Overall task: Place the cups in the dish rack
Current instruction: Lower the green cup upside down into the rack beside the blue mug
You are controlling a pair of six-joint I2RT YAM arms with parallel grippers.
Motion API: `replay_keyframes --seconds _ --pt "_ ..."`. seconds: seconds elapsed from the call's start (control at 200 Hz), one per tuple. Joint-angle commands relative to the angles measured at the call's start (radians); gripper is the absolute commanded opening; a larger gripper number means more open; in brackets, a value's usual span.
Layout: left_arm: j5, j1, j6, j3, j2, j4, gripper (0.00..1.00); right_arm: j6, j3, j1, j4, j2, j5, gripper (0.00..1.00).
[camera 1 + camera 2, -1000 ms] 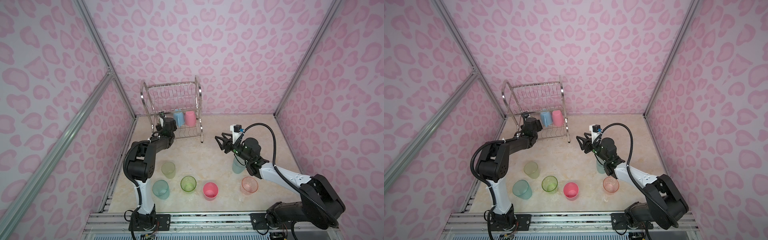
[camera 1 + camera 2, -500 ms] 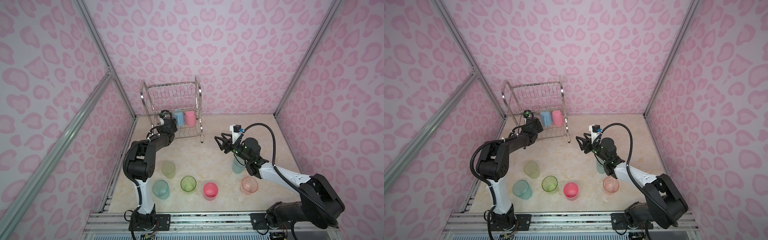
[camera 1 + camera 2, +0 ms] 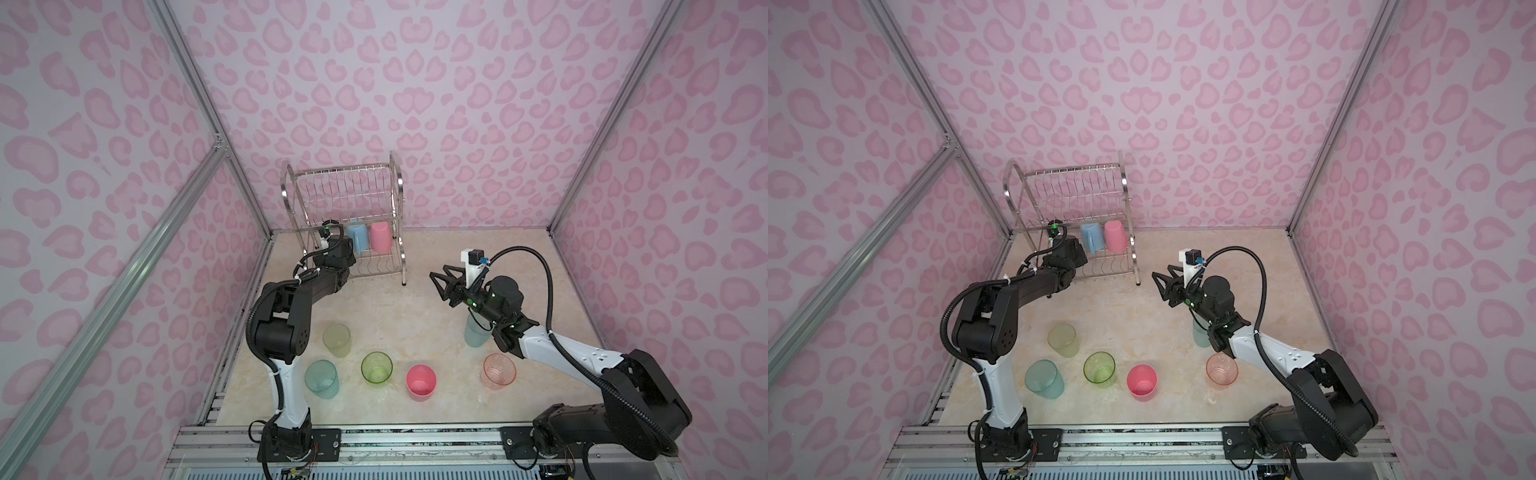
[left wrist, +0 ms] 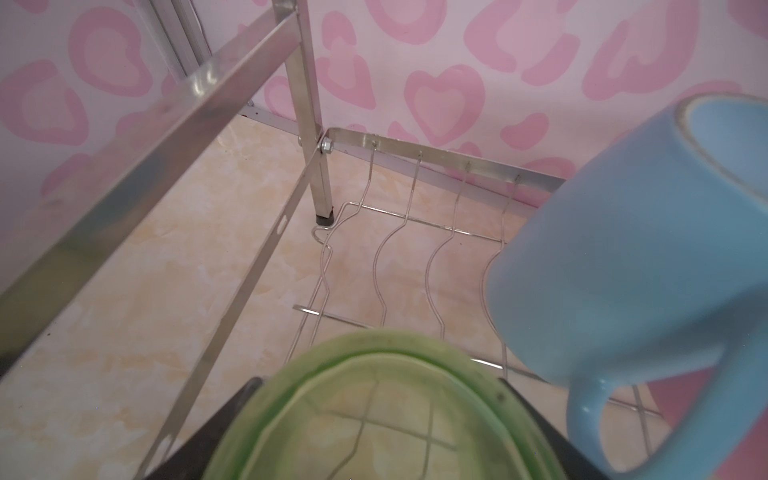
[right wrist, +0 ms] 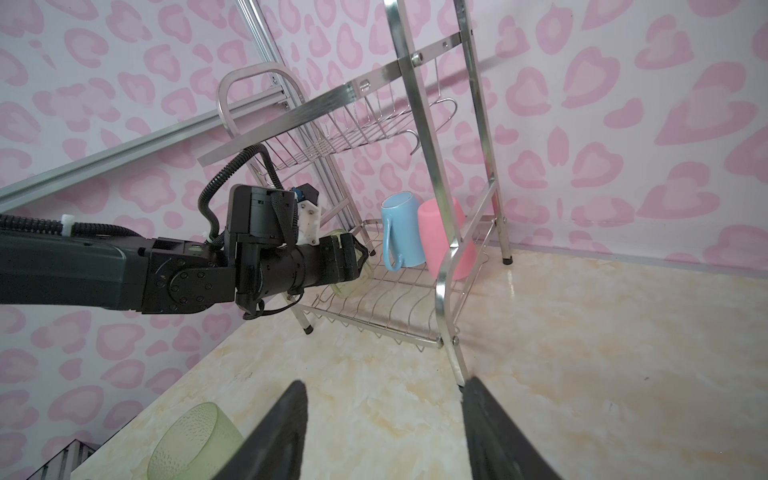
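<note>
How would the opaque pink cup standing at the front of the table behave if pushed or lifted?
The pink cup looks like thin plastic, so probably light and likely to slide on the glossy table. It stands mouth up on a narrower base, so a high push might tip and roll it.

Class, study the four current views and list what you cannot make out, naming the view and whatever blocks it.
- Left wrist view: the green cup is cut off by the bottom edge; whether the left claw grips it or only flanks it is unclear.
- Both top views: the left arm hides that claw and cup.
- Both top views: the right arm covers part of a teal cup.
</note>
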Motion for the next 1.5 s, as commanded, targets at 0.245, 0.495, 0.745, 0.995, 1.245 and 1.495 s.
replay_keyframes --seconds 0.245,0.495,0.745,0.995,1.245,1.495 --pt "-0.02 0.002 0.058 -0.004 -0.059 -0.005 1.0 -0.002 0.009 0.0 0.017 0.003 -0.021 0.6" --pt "-0.02 -0.001 0.046 -0.039 -0.087 -0.029 0.96 0.0 0.013 0.001 0.016 0.006 -0.024 0.6" --pt "-0.017 -0.006 0.017 -0.086 -0.112 -0.04 0.9 0.002 0.011 -0.001 0.02 0.006 -0.025 0.6" --pt "-0.017 -0.006 0.021 -0.059 -0.082 -0.039 0.76 0.008 0.007 0.0 0.027 0.009 -0.027 0.59" --pt "-0.029 -0.004 0.05 -0.008 -0.048 -0.02 0.69 0.01 0.004 0.0 0.026 0.011 -0.018 0.59" --pt "-0.042 -0.001 0.068 0.047 -0.009 -0.02 0.69 0.009 0.005 0.0 0.028 0.023 -0.013 0.59"
